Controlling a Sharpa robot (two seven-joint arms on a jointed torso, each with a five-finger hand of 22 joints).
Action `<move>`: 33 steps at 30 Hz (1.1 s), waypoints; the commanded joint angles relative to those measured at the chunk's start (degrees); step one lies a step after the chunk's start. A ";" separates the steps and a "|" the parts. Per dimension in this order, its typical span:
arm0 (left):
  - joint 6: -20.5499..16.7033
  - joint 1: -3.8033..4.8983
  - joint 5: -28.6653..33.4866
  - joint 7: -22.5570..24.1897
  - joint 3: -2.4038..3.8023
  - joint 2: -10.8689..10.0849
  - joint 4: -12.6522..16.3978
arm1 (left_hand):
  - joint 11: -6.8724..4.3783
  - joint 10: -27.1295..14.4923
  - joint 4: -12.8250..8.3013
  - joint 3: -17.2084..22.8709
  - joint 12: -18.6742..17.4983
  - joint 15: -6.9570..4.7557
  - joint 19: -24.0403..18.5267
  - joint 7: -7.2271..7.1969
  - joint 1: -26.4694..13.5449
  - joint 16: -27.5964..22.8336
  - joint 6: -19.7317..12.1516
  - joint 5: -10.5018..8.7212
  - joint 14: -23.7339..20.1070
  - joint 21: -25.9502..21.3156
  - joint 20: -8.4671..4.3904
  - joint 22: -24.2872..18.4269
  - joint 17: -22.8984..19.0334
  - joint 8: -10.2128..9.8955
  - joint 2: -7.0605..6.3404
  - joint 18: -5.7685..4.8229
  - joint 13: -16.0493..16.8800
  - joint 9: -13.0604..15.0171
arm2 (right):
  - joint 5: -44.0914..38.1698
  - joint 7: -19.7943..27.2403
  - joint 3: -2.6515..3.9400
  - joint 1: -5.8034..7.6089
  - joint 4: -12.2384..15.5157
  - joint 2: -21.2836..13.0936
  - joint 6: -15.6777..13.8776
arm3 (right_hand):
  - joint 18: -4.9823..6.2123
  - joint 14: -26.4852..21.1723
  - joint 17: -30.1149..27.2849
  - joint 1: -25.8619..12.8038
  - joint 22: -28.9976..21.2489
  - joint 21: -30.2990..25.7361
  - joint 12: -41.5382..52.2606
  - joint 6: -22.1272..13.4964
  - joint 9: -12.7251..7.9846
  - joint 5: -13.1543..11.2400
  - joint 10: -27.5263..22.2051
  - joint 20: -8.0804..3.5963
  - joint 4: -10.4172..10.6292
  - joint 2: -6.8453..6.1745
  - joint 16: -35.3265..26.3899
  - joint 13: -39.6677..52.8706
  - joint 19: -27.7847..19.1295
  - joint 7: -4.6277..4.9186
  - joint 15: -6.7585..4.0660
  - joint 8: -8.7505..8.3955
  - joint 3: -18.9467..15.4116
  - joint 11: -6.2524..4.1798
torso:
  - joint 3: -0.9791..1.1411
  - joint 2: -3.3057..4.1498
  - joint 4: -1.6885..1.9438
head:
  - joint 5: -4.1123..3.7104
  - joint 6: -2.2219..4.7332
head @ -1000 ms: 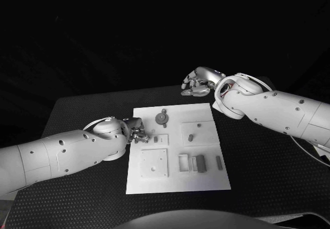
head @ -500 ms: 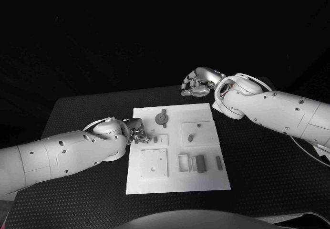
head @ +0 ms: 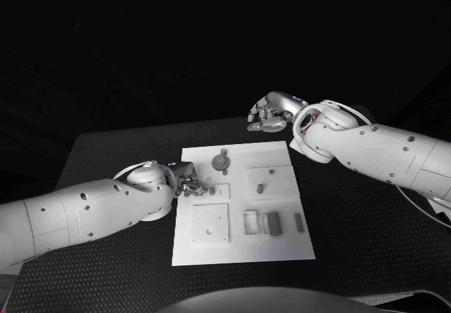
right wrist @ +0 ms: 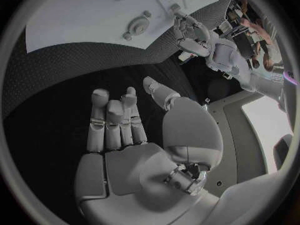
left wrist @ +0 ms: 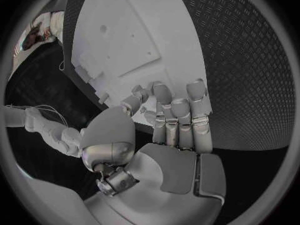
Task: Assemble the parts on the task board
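Several small grey parts (head: 274,223) lie loose on the flat white task board (head: 282,248), so assembly looks far from finished. The left hand (head: 184,181) hovers at the board's left edge, fingers curled, grasping nothing visible. Beyond the board's far corner, the right hand (head: 270,112) hangs empty, fingers loosely apart.

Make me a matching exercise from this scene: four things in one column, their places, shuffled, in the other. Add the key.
Things
1. left hand
2. right hand
3. round part
4. task board

Places
A. over the table beyond the board's far edge, touching nothing
B. middle of the table
C. at the board's left edge
D. on the board, near its far edge

Pairs: 1-C, 2-A, 3-D, 4-B
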 commanded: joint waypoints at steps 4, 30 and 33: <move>-1.00 -0.04 -0.01 1.39 0.02 0.19 0.22 | -0.22 0.36 0.85 -0.03 -0.23 -0.27 -0.04 0.36 -0.64 0.12 -0.21 -0.42 0.17 -0.03 -0.23 1.04 0.03 -0.40 -0.37 1.04 0.10 0.10 | -0.01 0.27 0.03 -0.01 0.01 0.03 0.51 | 0.82 0.01 -0.06 -0.23 0.86 -0.18 0.32 -0.01 -0.09 0.11 0.06 -0.13 0.41 0.46 -0.13 -0.08 0.16 0.37 -0.06 0.01 0.05 0.24 | 0.01 0.01 -0.01 | 0.01 -0.05; -1.75 -0.04 -0.32 1.47 0.04 -0.13 -0.03 | -0.33 0.42 7.57 0.95 -0.38 -0.40 -0.09 0.24 -0.79 0.30 -0.20 -10.92 0.10 0.03 -0.30 1.05 0.20 -0.63 -4.99 1.37 0.59 0.53 | -0.01 0.28 0.03 -0.01 -0.10 0.11 0.53 | 0.82 0.01 -0.07 -0.22 0.86 -0.19 0.32 -0.03 -0.09 0.11 0.06 -0.13 0.42 0.46 -0.13 -0.09 0.16 0.37 -0.05 0.01 0.06 0.24 | 0.02 0.00 -0.01 | -0.03 -0.05; -1.79 -0.04 -0.31 1.45 0.04 -0.25 -0.02 | -0.34 0.43 8.13 0.97 -0.38 -0.40 -0.08 0.25 -0.72 0.32 -0.20 -11.04 0.10 0.04 -0.29 1.05 0.21 -0.64 -5.32 1.38 0.63 0.57 | -0.01 0.28 0.03 -0.01 -0.12 0.13 0.52 | 0.82 0.01 -0.07 -0.22 0.86 -0.19 0.32 -0.03 -0.09 0.11 0.06 -0.13 0.42 0.46 -0.13 -0.09 0.16 0.37 -0.05 0.01 0.06 0.25 | 0.04 0.00 -0.03 | 0.01 -0.09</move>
